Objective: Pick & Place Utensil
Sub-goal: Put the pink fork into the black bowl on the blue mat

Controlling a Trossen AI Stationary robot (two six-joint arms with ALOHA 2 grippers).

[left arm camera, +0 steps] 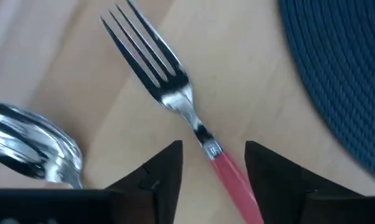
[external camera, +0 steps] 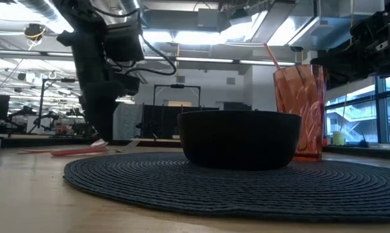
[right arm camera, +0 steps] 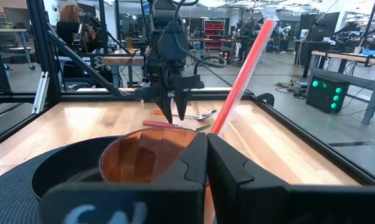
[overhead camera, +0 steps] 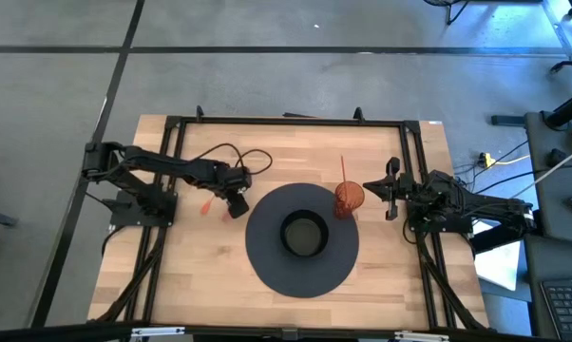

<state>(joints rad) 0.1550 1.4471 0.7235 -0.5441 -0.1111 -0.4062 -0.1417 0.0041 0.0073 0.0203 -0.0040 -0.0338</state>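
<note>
Here we found the fork (left arm camera: 175, 102), red handle, lying flat on the wood table (overhead camera: 186, 275) just left of the round dark placemat (overhead camera: 267, 271), w/ a spoon (left arm camera: 32, 149) beside it. Fork's handle ran between the fingers (left arm camera: 159, 177) of the left gripper (left arm camera: 212, 165), which stood down at the table w/ jaws apart, one on each side of the handle; we saw no contact w/ it, fork not lifted. A black bowl (overhead camera: 303, 235) sat at the mat's centre. An orange-red tumbler (overhead camera: 349, 199) w/ a red straw (overhead camera: 343, 171) stood on the mat's right edge, near the bowl. Right gripper (overhead camera: 392, 190) hung just right of the tumbler, fingers together, holding nothing. In the right wrist view a person (right arm camera: 69, 25) sat in the room beyond the table.
</note>
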